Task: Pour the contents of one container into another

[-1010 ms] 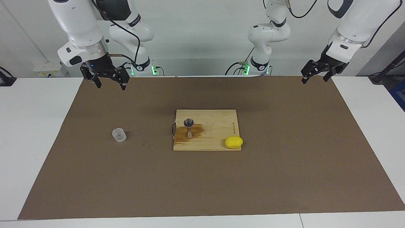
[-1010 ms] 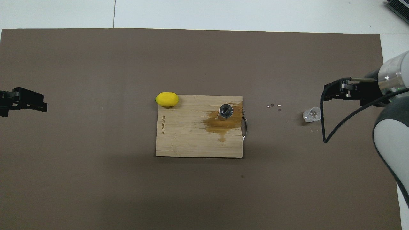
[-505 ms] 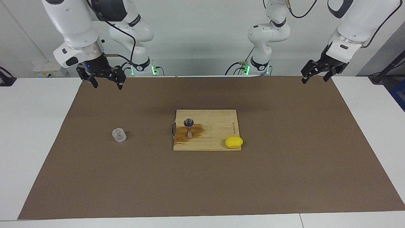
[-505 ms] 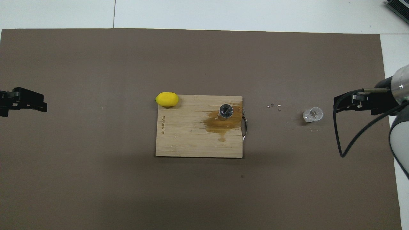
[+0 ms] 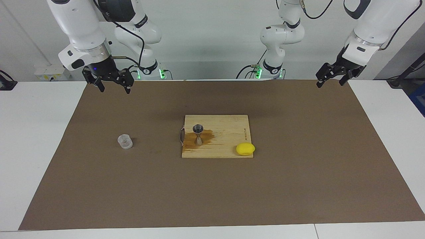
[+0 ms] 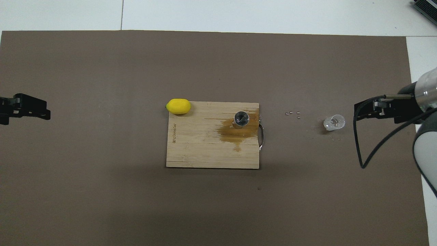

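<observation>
The right gripper (image 5: 113,87) hangs in the air over the middle of the mat's (image 5: 298,186) depth, toward the right arm's end, its fingers spread wide and holding nothing. Its arm comes down steeply from above, the wrist bent so the fingers point down at the mat, a black cable looping from the wrist. The left gripper (image 5: 329,82) waits over the middle of the mat's depth, toward the left arm's end, also open and empty, its arm slanting down from above.

The cup (image 5: 125,141) is small, clear and faceted; it stands upright on the mat toward the right arm's end, well apart from the board (image 5: 229,132). The jigger (image 5: 198,134) is silver metal, two cones joined at a narrow waist, standing upright on the board near the edge that has a metal handle (image 5: 181,135). A brown wet stain (image 5: 207,136) spreads on the wood around its foot. A lemon (image 5: 245,149) lies on the board's corner farthest from the robots, toward the left arm's end. A few small specks (image 6: 293,113) lie on the mat between board and cup.
</observation>
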